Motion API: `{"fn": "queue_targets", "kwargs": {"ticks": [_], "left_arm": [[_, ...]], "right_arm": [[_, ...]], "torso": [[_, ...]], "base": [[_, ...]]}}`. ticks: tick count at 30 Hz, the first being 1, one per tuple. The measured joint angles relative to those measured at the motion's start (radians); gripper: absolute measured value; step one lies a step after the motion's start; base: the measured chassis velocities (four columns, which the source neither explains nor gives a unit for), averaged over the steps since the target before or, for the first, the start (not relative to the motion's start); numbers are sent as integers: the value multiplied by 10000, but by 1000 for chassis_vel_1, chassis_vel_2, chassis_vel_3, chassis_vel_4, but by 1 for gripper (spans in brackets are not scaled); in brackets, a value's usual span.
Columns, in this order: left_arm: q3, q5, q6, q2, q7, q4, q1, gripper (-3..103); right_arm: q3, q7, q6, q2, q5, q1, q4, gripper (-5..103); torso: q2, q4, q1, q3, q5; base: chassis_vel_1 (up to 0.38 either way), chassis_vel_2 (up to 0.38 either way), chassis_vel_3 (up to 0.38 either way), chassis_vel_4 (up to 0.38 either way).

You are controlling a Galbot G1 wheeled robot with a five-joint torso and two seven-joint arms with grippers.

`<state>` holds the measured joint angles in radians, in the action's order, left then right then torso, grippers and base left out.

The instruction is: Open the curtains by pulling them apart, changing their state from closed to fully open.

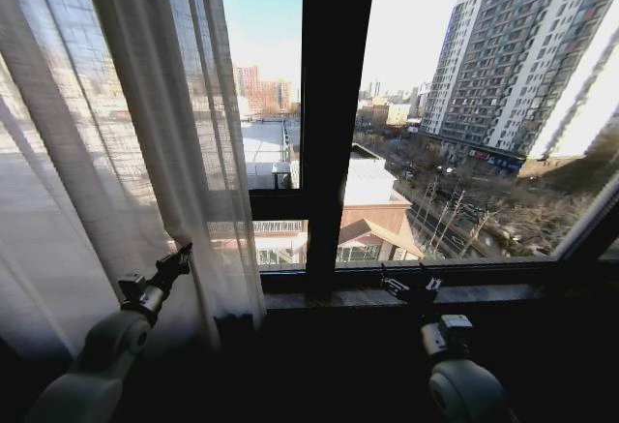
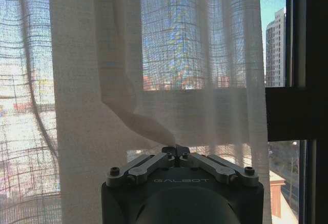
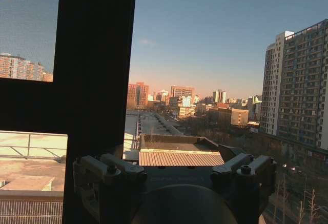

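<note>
1 curtain panel being kept gathered at window's left by left gripper, fingers pinched shut on fabric fold. Centre frame bar left uncovered. Right gripper being held over sill, fingers spread wide, empty. Risk judged: sheer weave being slipped from pinch, panel being swung back.

The one legible marking is the brand "GALBOT", printed on the left tool housing.

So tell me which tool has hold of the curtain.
The left tool, pinched shut on the white curtain by the window's left side. The right tool hangs open over the sill, touching no fabric.
</note>
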<state>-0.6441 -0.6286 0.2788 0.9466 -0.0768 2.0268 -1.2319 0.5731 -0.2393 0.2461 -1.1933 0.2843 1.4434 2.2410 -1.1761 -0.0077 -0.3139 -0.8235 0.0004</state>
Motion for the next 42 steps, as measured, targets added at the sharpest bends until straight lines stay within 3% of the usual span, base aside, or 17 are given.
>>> {"fn": "queue_targets", "kwargs": {"ticks": [2, 8, 14, 27, 42], "left_arm": [[44, -3, 210, 0, -342, 559, -297, 0], [-77, -7, 275, -110, -552, 951, -510, 0], [-386, -19, 264, -81, -543, 1017, -767, 0], [-430, -50, 188, 67, -471, 1163, -903, 0], [-817, 9, 36, 247, -357, 1541, -1505, 0]], "right_arm": [[0, 1, 26, 31, 188, -64, -19, 100], [-30, 116, 59, 5, 187, -58, -30, 100], [-162, 442, 65, -7, -393, -15, 32, 100], [-360, 441, 263, -55, -560, 80, 312, 100], [-695, 435, 267, -128, -862, 254, 484, 100]], "torso": [[0, 2, 0, 0, -2], [0, 0, 0, 0, -1], [0, 1, 0, 0, -2], [0, 0, 0, 0, 0], [0, 3, 0, 0, -5]], "base": [[0, 0, 0, 0], [0, 0, 0, 0], [0, 0, 0, 0], [24, 26, -23, -28], [241, 243, -245, -231]]}}
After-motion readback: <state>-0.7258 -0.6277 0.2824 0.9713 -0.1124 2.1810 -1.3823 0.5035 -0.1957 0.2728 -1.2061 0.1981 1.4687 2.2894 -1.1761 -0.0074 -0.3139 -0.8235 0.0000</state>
